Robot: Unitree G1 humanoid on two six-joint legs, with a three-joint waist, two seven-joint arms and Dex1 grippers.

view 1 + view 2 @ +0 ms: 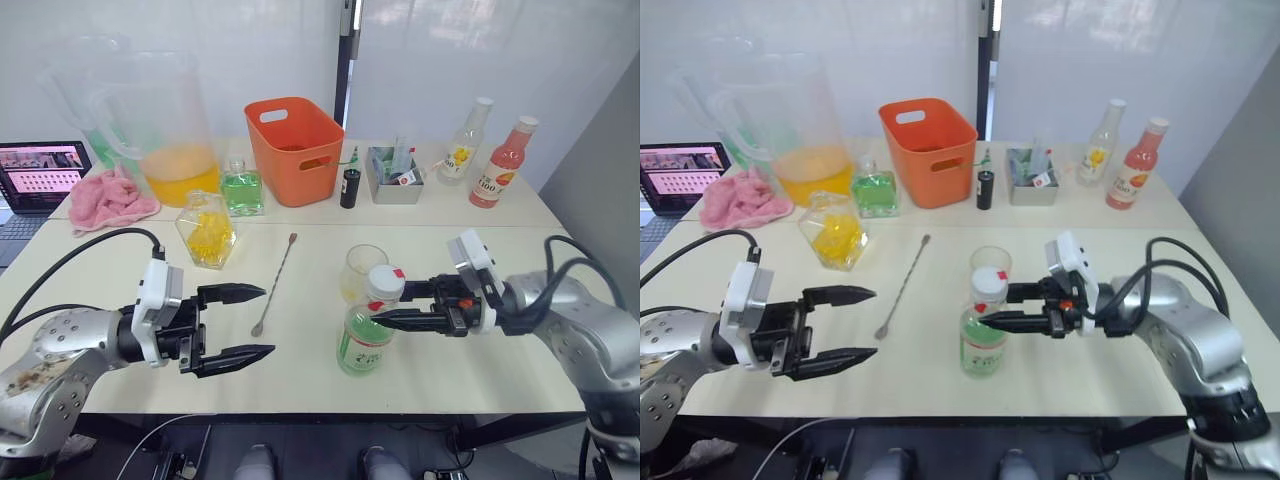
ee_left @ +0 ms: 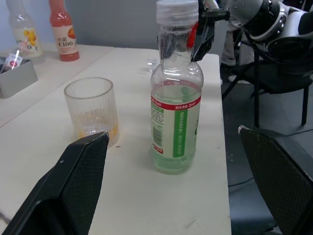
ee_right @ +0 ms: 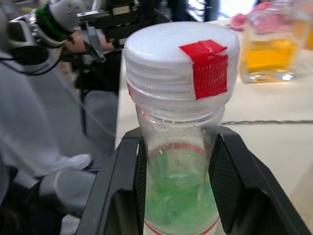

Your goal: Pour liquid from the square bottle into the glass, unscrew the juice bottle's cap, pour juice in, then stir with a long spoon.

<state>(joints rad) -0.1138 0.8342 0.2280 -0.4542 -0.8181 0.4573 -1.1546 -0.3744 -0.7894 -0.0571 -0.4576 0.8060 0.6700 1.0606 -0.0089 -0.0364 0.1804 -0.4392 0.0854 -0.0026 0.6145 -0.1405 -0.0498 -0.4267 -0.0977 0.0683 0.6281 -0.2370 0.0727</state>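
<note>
The juice bottle (image 1: 365, 325), clear with green liquid and a white cap marked with red tape (image 3: 208, 66), stands upright near the table's front. My right gripper (image 1: 385, 305) is shut on its neck just under the cap, one finger (image 3: 122, 186) on each side. Just behind the bottle is the ribbed glass (image 1: 361, 270), holding a little yellowish liquid. The long spoon (image 1: 273, 286) lies flat on the table to the left of the glass. Two square glass bottles stand at the back left, one yellow (image 1: 207, 230) and one green (image 1: 241, 188). My left gripper (image 1: 268, 320) hovers open left of the juice bottle, holding nothing.
An orange bin (image 1: 295, 148), a pitcher of orange liquid (image 1: 170, 140) and a pink cloth (image 1: 108, 198) line the back. A grey tray (image 1: 393, 175), a small dark bottle (image 1: 349, 187) and two drink bottles (image 1: 502, 163) stand back right. A laptop (image 1: 40, 175) sits far left.
</note>
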